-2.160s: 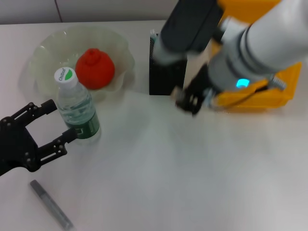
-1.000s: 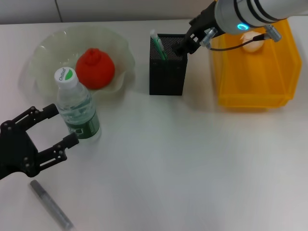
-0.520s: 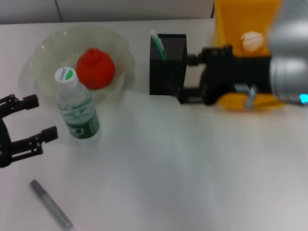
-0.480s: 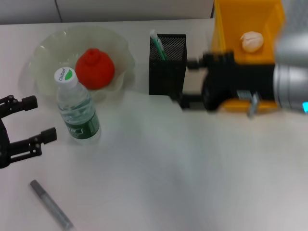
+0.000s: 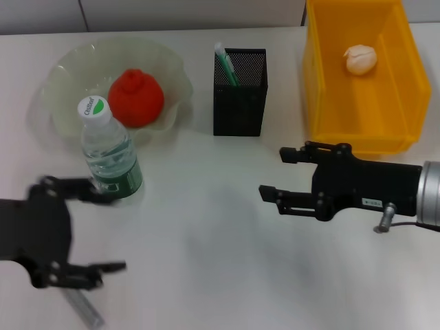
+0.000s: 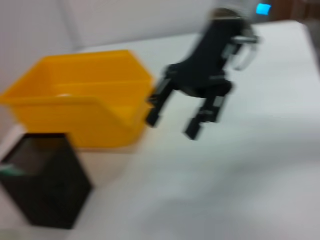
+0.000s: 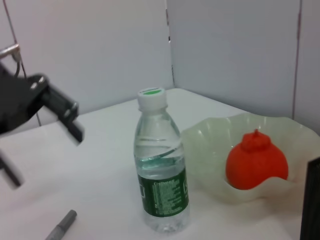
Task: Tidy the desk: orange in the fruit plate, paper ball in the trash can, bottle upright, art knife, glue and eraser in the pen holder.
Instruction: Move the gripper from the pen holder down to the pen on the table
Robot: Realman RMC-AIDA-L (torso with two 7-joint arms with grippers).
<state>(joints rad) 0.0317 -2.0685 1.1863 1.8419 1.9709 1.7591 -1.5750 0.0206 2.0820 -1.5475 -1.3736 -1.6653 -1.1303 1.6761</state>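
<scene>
The orange (image 5: 135,97) lies in the fruit plate (image 5: 69,69) at the back left. The bottle (image 5: 110,157) stands upright in front of the plate. The pen holder (image 5: 239,103) holds the mint-green glue (image 5: 224,63). The paper ball (image 5: 360,59) lies in the yellow trash can (image 5: 323,103). The art knife (image 5: 84,311) lies at the front left, partly under my left gripper (image 5: 89,225), which is open just above it and in front of the bottle. My right gripper (image 5: 278,173) is open and empty over the table in front of the trash can. The eraser is not in view.
The right wrist view shows the bottle (image 7: 160,167), the orange (image 7: 256,162), the plate (image 7: 210,145) and the knife's end (image 7: 62,225). The left wrist view shows the trash can (image 6: 75,95), the pen holder (image 6: 45,185) and the right gripper (image 6: 172,127).
My right gripper left the pen holder and came forward to in front of the trash can. My left gripper left the bottle and moved forward over the art knife.
</scene>
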